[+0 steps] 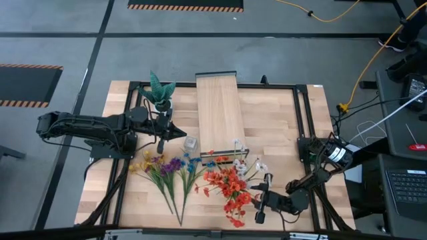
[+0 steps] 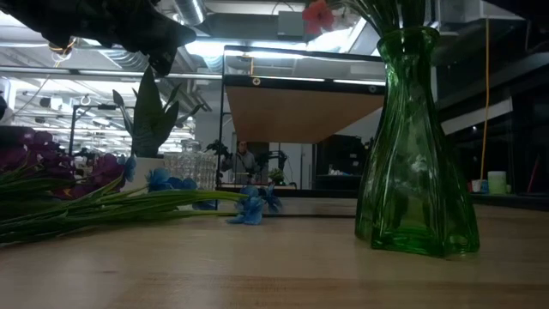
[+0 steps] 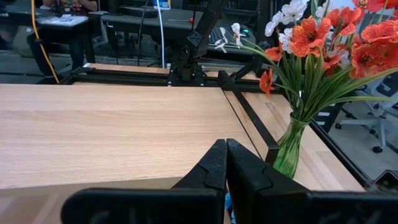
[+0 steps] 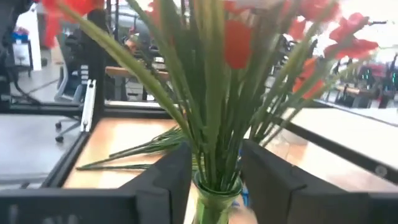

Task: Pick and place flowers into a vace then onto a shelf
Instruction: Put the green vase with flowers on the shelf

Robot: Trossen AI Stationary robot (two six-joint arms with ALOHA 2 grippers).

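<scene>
Two end effectors are in view. The right end effector (image 4: 211, 180) sits near the bench's (image 1: 280, 127) 5 o'clock corner, its fingers standing either side of the neck of the green glass vase (image 2: 418, 154); whether they press the glass or stand just clear of it I cannot tell. That vase holds the red-orange and white flowers (image 3: 323, 43), stems upright inside it. The left end effector (image 3: 225, 168) is clenched on nothing, its tips pressed together, hovering at about 9 o'clock from the shelf (image 1: 220, 110), near the spiky green plant (image 1: 159, 90). More flowers, the yellow, purple and blue bunches (image 1: 170, 170), lie flat on the bench at about 7 o'clock from the shelf, stems fanning toward the front edge. A small clear glass vase (image 1: 191, 143) stands beside the shelf's near left corner.
</scene>
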